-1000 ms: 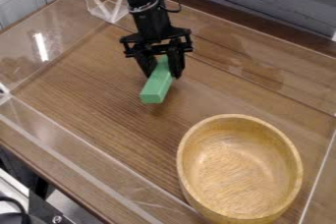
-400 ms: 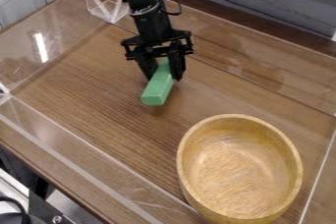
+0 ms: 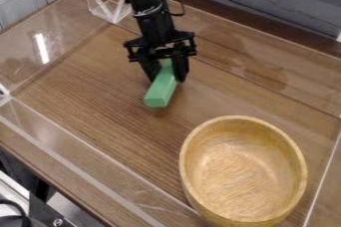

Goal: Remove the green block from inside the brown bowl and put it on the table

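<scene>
The claw [image 3: 162, 58] pinches the green block [image 3: 160, 86], nearly shut, far from the bowl [image 3: 244, 170], which sits near right.

Looks down from above the tabletop [image 3: 94, 107] at a steep slant, in a single view. Faces across toward the arm [image 3: 142, 0], which enters at the top edge. Sits near enough to fill most of the frame with wood. Takes in the brown bowl [image 3: 244, 174] large at lower right, the gripper [image 3: 163, 56] smaller and farther off, above centre.
</scene>
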Tool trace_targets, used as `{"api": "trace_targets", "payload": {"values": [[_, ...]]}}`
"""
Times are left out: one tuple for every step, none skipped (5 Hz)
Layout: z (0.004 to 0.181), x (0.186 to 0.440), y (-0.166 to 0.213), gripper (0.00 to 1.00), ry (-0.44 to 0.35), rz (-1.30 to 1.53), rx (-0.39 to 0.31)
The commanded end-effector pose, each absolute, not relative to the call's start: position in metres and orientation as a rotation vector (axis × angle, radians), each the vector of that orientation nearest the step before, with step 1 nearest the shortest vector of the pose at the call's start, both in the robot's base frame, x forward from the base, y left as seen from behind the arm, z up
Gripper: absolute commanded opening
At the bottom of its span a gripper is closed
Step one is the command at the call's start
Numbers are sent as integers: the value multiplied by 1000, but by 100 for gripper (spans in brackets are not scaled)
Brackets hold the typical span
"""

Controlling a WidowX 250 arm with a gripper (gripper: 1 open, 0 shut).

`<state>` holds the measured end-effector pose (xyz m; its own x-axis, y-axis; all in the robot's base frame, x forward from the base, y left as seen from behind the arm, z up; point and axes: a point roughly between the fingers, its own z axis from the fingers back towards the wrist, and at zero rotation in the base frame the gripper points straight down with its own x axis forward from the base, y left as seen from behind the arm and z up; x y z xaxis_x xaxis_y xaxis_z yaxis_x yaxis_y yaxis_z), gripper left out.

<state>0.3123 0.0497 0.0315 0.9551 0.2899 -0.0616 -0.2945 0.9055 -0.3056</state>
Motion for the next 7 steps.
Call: {"api": "trace_targets", "payload": {"values": [[46, 324, 52, 0, -40, 281, -312], [46, 323, 53, 0, -36, 282, -315], [45, 323, 53, 0, -31, 282, -318], [46, 327, 54, 100, -32, 277, -318], [50, 331, 54, 100, -36, 270, -317], [54, 335, 54, 100, -36, 266, -318], [58, 338, 54, 100, -35, 262, -319]]}}
